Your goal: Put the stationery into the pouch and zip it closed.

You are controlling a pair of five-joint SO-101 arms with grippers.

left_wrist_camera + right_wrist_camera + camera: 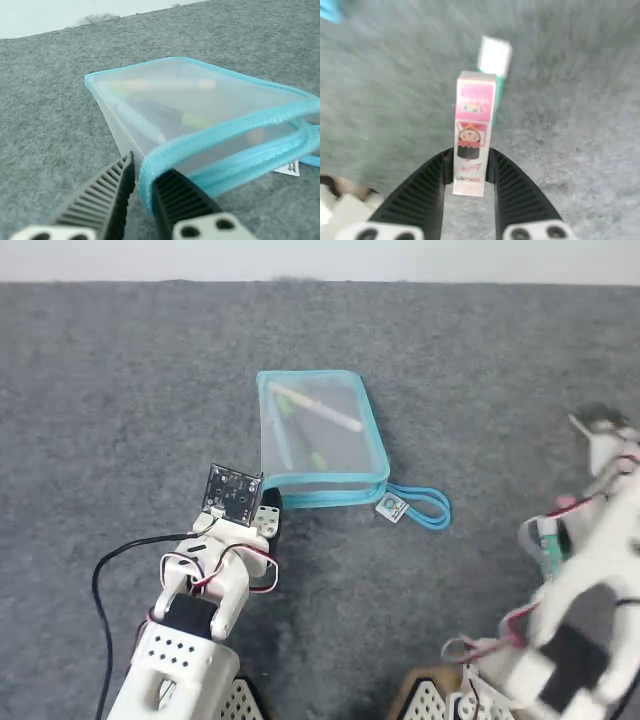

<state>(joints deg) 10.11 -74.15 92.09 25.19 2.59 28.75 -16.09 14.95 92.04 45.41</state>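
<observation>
While L pincer [145, 169] nips pouch [200, 107], R pincer [470, 154] clamps pink box [475, 107]

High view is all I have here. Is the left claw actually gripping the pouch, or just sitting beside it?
Observer: Gripping. The left wrist view shows the left claw closed on the pouch, pinching its blue zipper edge.
Operator: What is the right claw carrying?
Observer: The right claw is shut on a pink-and-white block with a cartoon figure on it.
Operator: Anything else outside the pouch?
Observer: A white-and-green piece appears to lie on the grey mat just beyond that block.
</observation>
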